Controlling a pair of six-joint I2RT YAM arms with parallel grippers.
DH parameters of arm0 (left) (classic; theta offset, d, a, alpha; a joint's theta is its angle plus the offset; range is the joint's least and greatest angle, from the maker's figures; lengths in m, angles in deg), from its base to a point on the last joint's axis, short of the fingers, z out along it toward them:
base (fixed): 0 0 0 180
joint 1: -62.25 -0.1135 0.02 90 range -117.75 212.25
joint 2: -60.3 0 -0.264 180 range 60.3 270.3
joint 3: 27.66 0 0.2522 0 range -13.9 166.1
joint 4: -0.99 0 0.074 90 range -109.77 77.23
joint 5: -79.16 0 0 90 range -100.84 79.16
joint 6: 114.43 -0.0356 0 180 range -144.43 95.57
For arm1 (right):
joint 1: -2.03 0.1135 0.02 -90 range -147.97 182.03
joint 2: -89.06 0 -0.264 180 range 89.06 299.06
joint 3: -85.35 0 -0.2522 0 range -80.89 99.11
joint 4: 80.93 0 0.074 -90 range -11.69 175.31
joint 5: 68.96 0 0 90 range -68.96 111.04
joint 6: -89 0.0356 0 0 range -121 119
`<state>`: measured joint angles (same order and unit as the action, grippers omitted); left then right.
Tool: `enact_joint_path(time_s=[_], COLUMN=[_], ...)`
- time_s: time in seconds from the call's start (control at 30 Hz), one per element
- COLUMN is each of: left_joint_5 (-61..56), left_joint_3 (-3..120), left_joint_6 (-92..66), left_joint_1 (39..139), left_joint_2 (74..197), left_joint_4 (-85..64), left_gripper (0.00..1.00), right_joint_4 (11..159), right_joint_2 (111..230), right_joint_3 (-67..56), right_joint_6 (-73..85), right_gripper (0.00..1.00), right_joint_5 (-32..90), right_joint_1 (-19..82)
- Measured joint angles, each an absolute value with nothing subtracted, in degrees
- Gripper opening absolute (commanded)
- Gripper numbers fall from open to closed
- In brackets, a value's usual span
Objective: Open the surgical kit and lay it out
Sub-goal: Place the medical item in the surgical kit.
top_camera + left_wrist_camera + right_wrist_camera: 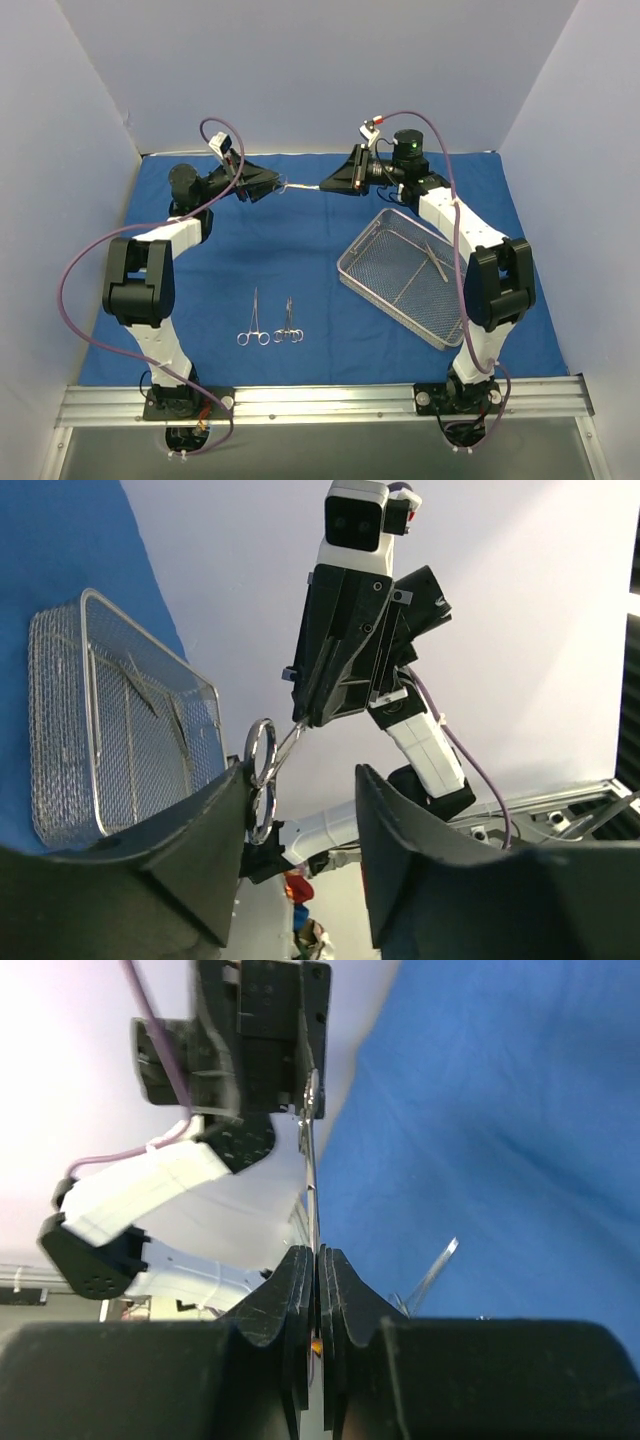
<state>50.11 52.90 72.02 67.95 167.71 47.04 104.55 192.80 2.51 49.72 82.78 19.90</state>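
Note:
The royal-blue cloth wrap [330, 260] lies spread flat over the table. A steel forceps [300, 187] hangs level in the air between my two grippers, above the cloth's far part. My right gripper [325, 187] is shut on its tip end, and the thin shaft [313, 1180] runs out from the pressed pads [300, 1270]. My left gripper [302, 770] stands open. The forceps' ring handles [262, 770] rest against the inner face of its left finger. The silver wire-mesh tray [352, 262] sits on the cloth at the right, with tweezers [435, 262] lying in it.
Two more forceps [254, 325] [289, 325] lie side by side on the cloth near the front, left of centre. Pale walls close in the back and both sides. A metal rail [320, 400] carrying the arm bases runs along the near edge.

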Motion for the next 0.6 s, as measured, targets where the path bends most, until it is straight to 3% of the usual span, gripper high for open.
enact_joint_path(time_s=[0.1, 0.23, 0.33, 0.47, 0.6], left_joint_5=[50.6, 50.5, 48.6, 35.9, 25.1], left_joint_3=[51.7, 48.6, 50.1, 60.7, 62.7], left_joint_6=[66.4, 57.6, 41.3, 15.0, -0.9], left_joint_1=[67.9, 68.0, 68.3, 71.9, 79.5], left_joint_2=[165.4, 159.3, 153.7, 146.9, 137.0], left_joint_4=[40.3, 30.8, 9.3, -21.9, -38.0], left_gripper=[0.94, 0.94, 0.94, 0.94, 0.94], right_joint_4=[98.4, 89.4, 79.9, 68.6, 61.8], right_joint_2=[192.8, 192.6, 191.5, 188.9, 183.8], right_joint_3=[3.2, 3.9, 4.7, 4.2, 1.7], right_joint_6=[46.1, 41.4, 36.3, 30.8, 26.7], right_gripper=[0.00, 0.00, 0.00, 0.00, 0.00], right_joint_5=[81.6, 81.1, 79.0, 76.3, 75.6], right_joint_1=[19.8, 19.7, 19.7, 19.6, 19.5])
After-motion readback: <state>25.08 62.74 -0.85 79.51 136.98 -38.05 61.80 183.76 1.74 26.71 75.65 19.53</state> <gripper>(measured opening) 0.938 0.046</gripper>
